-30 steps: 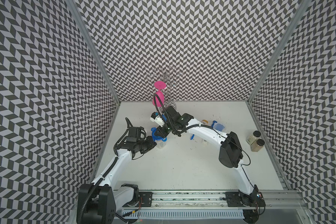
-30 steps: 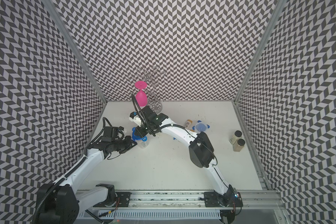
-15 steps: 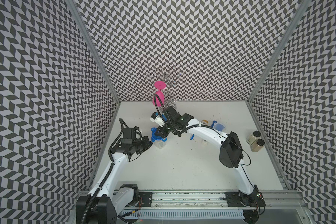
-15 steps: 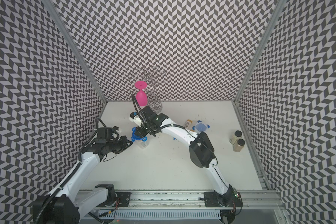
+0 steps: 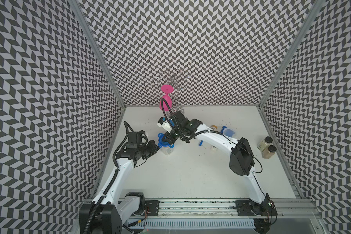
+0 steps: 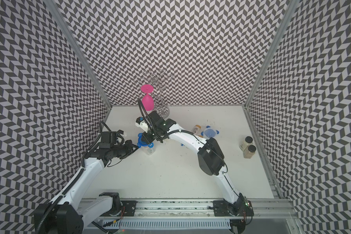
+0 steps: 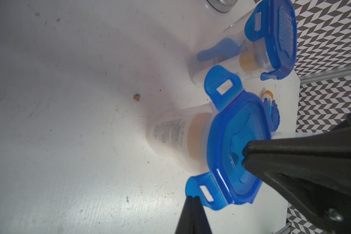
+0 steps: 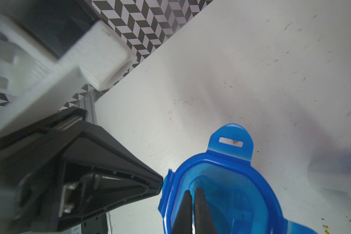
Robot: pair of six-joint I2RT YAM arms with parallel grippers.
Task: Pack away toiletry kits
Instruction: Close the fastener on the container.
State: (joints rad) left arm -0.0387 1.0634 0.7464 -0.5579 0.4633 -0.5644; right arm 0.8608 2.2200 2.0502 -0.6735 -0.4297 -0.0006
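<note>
Jar [image 5: 167, 150] at 9 o'clock of table [image 5: 190, 178] centre. Right gripper [image 8: 193, 194], jaws closed, presses lid [image 7: 237, 141]. Left gripper [image 7: 193, 199], closed and empty, sits at its 9 o'clock tab [image 7: 206, 189] (looks unlatched). Risk: sideways push tips jar.

Chevron-patterned walls [image 5: 190, 40], scuffed white tabletop [image 5: 190, 174]

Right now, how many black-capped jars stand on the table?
2, both at the right edge of the table: the rear jar, and the front jar beside it. None seems hidden.
</note>
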